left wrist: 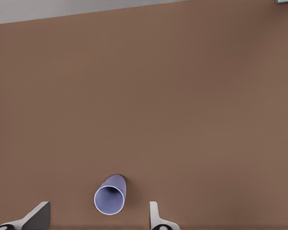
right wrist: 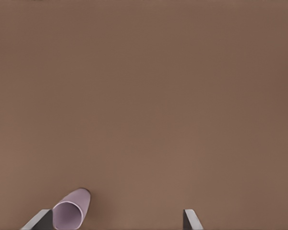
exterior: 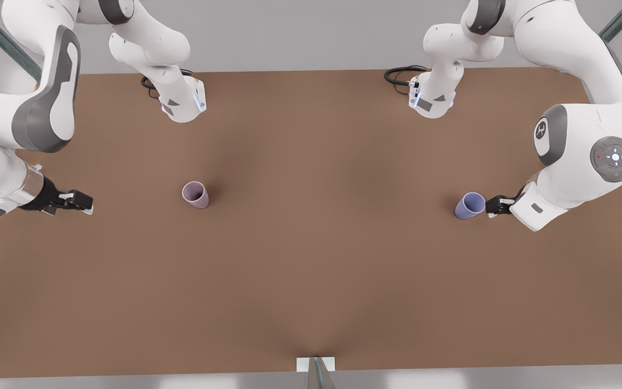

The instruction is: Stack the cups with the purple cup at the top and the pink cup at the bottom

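The left hand (exterior: 488, 207) is spread open just beside the purple cup (exterior: 470, 206), which stands upright at the front view's right on the bench (exterior: 311, 281); the right hand (exterior: 88, 204), also open, waits well left of the pink cup (exterior: 196, 194). I judge that neither of the 2 cups is grasped yet, so next the left hand must straddle the purple cup and close.

Soft even light — faint shadows

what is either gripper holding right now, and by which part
Nothing is held. The left gripper is open beside the purple cup, fingers apart from it. The right gripper is open, short of the pink cup. Both cups stand on the table.
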